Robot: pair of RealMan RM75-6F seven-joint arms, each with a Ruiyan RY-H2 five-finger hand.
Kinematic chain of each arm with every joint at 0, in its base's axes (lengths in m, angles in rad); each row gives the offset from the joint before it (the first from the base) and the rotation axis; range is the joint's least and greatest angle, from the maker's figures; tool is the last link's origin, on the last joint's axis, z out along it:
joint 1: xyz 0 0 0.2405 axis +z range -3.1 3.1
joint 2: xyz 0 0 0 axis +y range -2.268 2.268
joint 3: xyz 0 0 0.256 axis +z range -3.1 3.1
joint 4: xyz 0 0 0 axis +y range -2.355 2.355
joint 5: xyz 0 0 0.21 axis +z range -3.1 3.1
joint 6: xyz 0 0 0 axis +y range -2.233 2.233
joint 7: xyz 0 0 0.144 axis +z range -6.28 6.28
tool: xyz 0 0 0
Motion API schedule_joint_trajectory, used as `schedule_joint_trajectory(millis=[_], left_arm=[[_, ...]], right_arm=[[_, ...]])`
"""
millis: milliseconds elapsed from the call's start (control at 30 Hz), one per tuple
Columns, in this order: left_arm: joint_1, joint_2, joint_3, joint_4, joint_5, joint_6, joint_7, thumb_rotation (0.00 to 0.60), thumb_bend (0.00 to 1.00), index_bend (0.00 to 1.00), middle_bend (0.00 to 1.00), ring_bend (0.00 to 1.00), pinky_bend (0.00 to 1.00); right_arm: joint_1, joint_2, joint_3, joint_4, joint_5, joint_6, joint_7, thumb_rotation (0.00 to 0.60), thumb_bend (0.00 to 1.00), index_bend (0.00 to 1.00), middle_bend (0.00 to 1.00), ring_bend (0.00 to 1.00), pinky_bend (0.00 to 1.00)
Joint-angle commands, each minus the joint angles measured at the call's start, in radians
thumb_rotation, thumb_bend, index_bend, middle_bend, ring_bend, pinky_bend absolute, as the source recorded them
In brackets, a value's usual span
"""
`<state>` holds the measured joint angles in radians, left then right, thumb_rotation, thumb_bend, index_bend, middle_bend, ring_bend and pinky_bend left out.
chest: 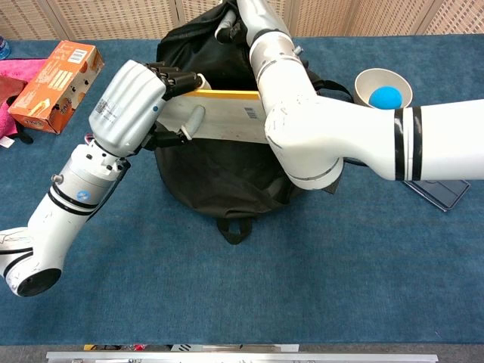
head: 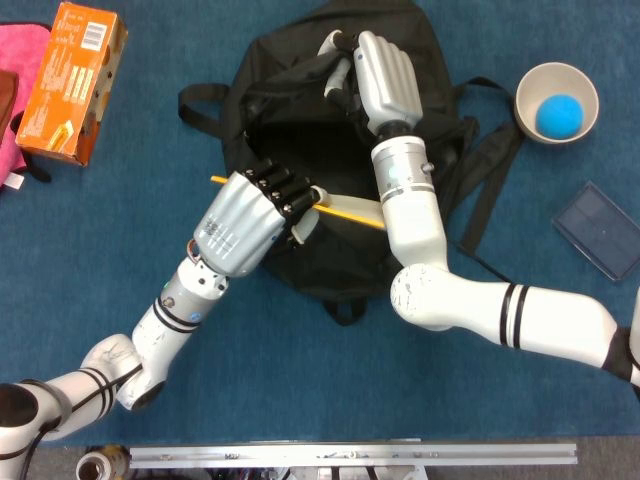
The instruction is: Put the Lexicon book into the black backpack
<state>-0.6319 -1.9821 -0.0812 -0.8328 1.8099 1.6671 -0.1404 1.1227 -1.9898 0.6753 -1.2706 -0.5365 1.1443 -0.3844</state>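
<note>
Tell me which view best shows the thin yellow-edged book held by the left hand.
The chest view: there the thin yellow-edged book shows its pale cover and barcode, gripped by the left hand over the black fabric backpack. The head view sees it edge-on, only a thin yellow line.

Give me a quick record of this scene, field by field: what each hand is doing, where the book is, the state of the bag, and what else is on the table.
left hand: left hand grips the Lexicon book by one end
right hand: right hand holds the upper edge of the black backpack, keeping the mouth open
book: yellow-edged, over the bag's opening, not yet inside
backpack: lying on the blue table, mouth open
other things: orange box and pink cloth at far left; white bowl with a blue ball and a dark blue case at right
</note>
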Motion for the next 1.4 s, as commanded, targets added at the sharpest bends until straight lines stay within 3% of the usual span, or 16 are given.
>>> schedule_joint_trajectory(millis=[33, 933, 1400], left_arm=[[-0.013, -0.016, -0.009, 0.003, -0.01, -0.012, 0.003, 0.6, 0.4, 0.78, 0.79, 0.6, 0.57], [-0.05, -0.138, -0.01, 0.161, -0.075, -0.059, 0.004, 0.6, 0.4, 0.78, 0.79, 0.6, 0.57], [-0.094, -0.185, -0.056, 0.203, -0.119, -0.06, -0.016, 0.6, 0.4, 0.78, 0.79, 0.6, 0.57]], right_arm=[[0.003, -0.001, 0.01, -0.002, 0.009, 0.0, 0.005, 0.6, 1.0, 0.74, 0.65, 0.71, 0.92], [0.006, 0.051, 0.093, -0.084, 0.141, -0.009, 0.044, 0.6, 1.0, 0.74, 0.65, 0.71, 0.92], [0.017, 0.062, 0.111, -0.097, 0.189, 0.0, 0.076, 0.6, 1.0, 0.74, 0.65, 0.71, 0.92]])
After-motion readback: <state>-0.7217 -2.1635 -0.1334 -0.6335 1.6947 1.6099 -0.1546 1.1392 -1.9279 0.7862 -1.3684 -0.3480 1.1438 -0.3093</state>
